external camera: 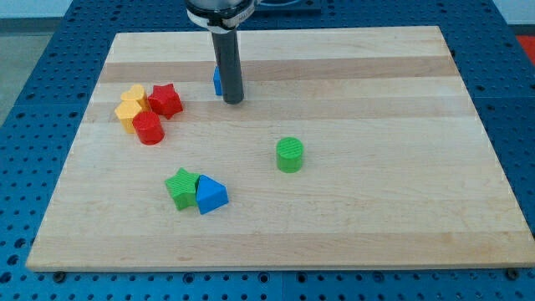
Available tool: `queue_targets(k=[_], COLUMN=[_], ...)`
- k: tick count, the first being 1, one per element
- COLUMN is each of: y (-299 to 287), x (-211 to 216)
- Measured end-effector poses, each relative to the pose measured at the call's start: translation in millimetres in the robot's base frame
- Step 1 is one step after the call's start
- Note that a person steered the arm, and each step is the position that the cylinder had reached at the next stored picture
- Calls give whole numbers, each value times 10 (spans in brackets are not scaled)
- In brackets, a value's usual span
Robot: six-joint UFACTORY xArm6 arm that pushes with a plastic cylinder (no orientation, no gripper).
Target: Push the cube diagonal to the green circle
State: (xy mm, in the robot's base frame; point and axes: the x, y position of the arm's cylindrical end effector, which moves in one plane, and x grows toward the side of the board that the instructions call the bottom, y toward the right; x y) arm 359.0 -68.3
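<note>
A blue cube [217, 80] lies near the view's top, mostly hidden behind my rod. My tip [233, 101] rests on the board right beside the cube, at its right and lower side. The green circle [289, 155], a short green cylinder, stands right of the board's middle, below and to the right of my tip.
A yellow block [131, 104], a red star [165, 99] and a red cylinder [149, 129] cluster at the left. A green star [181, 186] touches a blue triangle [210, 195] at the lower middle. The wooden board [376, 217] ends on a blue perforated table.
</note>
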Motion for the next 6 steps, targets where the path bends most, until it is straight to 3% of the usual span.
queue_targets(k=[4, 6], y=[63, -380], x=[-370, -415])
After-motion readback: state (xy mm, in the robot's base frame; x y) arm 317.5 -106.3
